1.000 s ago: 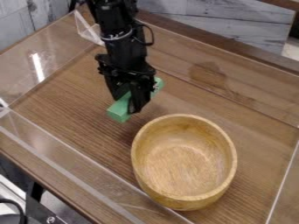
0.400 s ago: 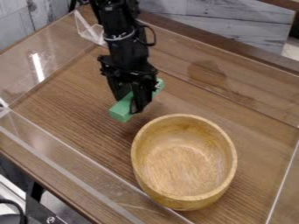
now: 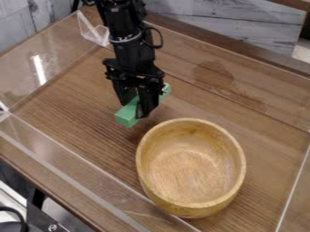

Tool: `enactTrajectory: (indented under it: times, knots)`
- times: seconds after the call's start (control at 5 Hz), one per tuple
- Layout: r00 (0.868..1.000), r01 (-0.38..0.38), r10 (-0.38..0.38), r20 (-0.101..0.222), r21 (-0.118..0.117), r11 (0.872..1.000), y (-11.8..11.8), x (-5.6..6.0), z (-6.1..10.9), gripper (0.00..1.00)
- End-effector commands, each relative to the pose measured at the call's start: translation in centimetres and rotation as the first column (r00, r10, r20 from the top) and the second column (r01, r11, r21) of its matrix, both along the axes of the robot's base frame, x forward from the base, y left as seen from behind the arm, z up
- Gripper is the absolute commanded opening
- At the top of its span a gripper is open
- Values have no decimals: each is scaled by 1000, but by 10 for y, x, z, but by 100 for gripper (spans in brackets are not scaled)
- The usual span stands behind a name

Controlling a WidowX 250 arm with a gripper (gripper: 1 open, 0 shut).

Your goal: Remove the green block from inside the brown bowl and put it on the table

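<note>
The green block [image 3: 127, 113] is a small bright green bar held tilted between the black fingers of my gripper [image 3: 137, 107], low over the table [image 3: 72, 127] and just left of the brown bowl [image 3: 190, 168]. My gripper points straight down and is shut on the block. Whether the block's lower end touches the tabletop I cannot tell. The brown bowl is round, light wood with a thick rim, and nothing lies inside it. The arm rises from the gripper toward the top of the camera view.
Clear acrylic walls [image 3: 61, 149] run along the table's edges, one close in front at the lower left. A white and grey backdrop [image 3: 242, 23] lies behind the far wall.
</note>
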State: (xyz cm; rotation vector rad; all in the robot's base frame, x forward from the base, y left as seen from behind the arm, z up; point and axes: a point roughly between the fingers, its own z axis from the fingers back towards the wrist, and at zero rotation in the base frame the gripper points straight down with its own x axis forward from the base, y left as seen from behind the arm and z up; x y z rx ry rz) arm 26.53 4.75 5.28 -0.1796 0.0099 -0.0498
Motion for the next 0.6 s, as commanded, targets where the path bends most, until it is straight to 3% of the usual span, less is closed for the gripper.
enactTrajectory:
  times: [0.0, 0.4]
  knots:
    - [999, -6, 5, 50, 11, 1000, 4, 13, 13, 0]
    - [999, -6, 6, 35, 1, 1000, 4, 14, 12, 0]
